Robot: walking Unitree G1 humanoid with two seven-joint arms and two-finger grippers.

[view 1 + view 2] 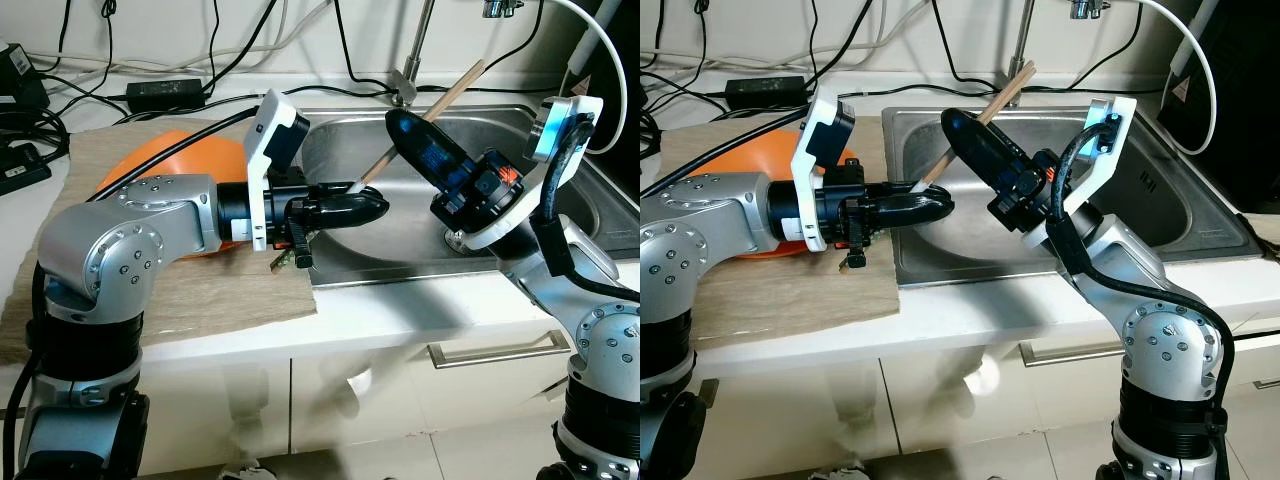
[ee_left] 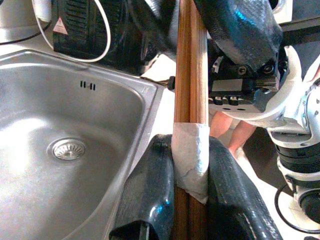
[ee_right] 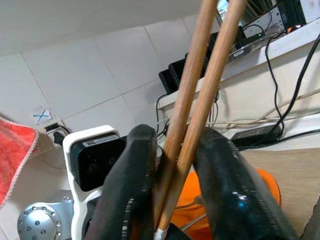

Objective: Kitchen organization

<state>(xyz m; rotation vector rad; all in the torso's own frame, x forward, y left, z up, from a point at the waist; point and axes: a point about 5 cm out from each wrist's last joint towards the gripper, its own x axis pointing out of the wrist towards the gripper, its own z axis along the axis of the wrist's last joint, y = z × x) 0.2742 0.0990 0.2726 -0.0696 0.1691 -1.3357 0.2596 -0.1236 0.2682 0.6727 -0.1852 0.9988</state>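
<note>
Standing at a white counter (image 1: 420, 315), the robot reaches both arms over a shiny metal sink (image 1: 400, 235). A tan cloth mat (image 1: 200, 290) lies on the counter beside the sink, and an orange bowl (image 1: 175, 150) sits on it. Black cables (image 1: 150, 65) run along the back wall, near a grey tap pipe (image 1: 418, 45). Over the sink, the left gripper (image 1: 350, 208) and the right gripper (image 1: 425, 140) both grip one pair of wooden chopsticks (image 1: 450, 95). The left fingers (image 2: 150, 195) squeeze the end wrapped in white paper (image 2: 191, 155). The right fingers (image 3: 130, 180) pinch the bare brown sticks higher up. The two sticks lie side by side and slant up toward the tap.
</note>
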